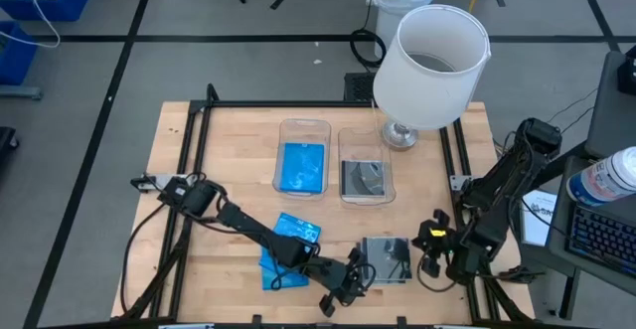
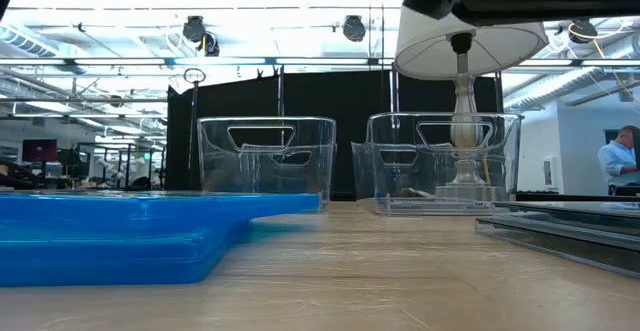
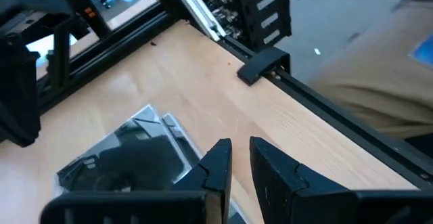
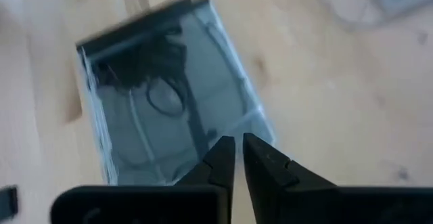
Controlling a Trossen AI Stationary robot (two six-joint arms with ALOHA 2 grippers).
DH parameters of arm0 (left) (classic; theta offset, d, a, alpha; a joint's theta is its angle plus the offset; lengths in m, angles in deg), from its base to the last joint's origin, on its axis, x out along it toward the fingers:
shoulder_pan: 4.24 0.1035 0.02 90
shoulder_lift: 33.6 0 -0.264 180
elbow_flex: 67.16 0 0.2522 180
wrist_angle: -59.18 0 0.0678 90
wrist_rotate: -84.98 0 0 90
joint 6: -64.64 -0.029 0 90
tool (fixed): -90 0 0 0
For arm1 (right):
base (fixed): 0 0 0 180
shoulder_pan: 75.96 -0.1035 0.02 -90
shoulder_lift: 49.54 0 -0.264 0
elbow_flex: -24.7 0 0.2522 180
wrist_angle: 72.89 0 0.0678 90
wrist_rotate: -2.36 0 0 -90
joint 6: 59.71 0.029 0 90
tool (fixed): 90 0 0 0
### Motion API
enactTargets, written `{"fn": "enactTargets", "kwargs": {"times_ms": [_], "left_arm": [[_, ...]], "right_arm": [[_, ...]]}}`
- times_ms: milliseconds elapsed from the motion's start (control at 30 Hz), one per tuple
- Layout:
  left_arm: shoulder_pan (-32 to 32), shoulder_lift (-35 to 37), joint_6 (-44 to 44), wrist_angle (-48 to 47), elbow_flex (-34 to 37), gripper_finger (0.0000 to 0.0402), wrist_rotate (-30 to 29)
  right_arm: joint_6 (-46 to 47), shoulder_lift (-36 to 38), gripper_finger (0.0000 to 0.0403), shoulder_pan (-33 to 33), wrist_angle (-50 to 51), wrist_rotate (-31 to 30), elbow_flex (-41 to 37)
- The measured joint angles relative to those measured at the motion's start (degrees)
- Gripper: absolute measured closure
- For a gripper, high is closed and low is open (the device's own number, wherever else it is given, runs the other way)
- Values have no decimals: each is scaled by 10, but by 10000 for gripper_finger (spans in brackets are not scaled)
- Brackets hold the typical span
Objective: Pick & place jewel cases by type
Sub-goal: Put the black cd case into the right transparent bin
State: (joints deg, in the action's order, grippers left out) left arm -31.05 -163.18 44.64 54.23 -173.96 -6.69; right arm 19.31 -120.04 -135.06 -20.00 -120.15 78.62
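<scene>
Lamp shade [image 1: 430,66] hides the far surface [image 1: 238,140], blue cases [image 1: 288,254] partly under left arm, clear case [image 4: 162,95] just ahead of nearly closed, empty right jaws, left jaws narrow beside it; bins [image 1: 303,130] hold one blue, one disc case.

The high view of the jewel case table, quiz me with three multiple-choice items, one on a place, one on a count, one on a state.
1. Where does the blue case already sorted lie?
A. in the left-hand clear bin
B. under the lamp
C. on the floor

2. How many clear bins stand on the table?
A. one
B. two
C. four

3. How are the fingers of the left pincer, near the clear stack at the front edge?
A. spread wide
C. holding a blue case
B. nearly together, holding nothing

Answers: 1 A, the blue case lies inside that bin. 2 B, two bins sit side by side. 3 B, the left wrist view shows only a narrow gap with nothing in it.
</scene>
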Motion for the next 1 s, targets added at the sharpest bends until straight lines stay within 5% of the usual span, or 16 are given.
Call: {"fn": "enactTargets", "kwargs": {"times_ms": [367,633,833,1000], "left_arm": [[-19,0,-33,-1,0,339,-14],[-14,0,-24,-2,0,339,-14],[-14,0,-55,-19,0,339,10],[-15,0,-58,-23,0,339,21]], "right_arm": [[-52,0,268,59,-15,146,0],[-78,11,219,94,-24,181,0],[-73,89,203,128,62,190,-5],[-49,199,205,161,-1,192,-82]]}}
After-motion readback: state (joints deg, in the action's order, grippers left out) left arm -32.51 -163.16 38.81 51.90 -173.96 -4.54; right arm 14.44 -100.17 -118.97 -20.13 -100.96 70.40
